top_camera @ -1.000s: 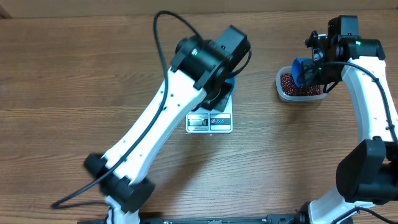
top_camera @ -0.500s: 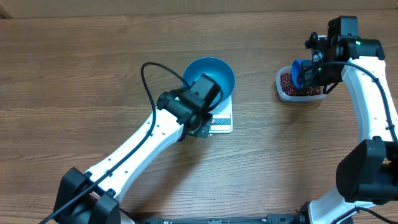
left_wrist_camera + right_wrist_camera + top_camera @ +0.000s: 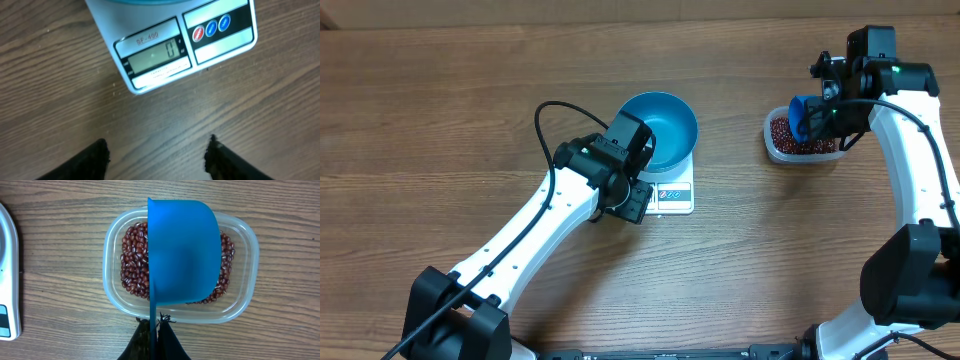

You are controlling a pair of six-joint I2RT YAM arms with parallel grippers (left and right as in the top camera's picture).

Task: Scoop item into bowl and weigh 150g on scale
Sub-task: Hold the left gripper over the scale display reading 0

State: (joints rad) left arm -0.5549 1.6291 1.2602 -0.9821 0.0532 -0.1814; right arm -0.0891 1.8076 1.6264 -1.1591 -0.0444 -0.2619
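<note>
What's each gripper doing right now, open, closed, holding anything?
Left gripper: open, holding nothing.
Right gripper: closed on the scoop, over the beans.

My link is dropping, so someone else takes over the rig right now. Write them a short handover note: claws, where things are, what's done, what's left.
Left claw: open, empty, over bare table just in front of the scale.
Right claw: shut on the handle of the blue scoop, held above the tub of beans.
The bowl sits on the scale with no beans visible in it; the display reads zero.
Done: bowl placed on the scale.
Left: scoop beans into the bowl up to 150 g.
</note>
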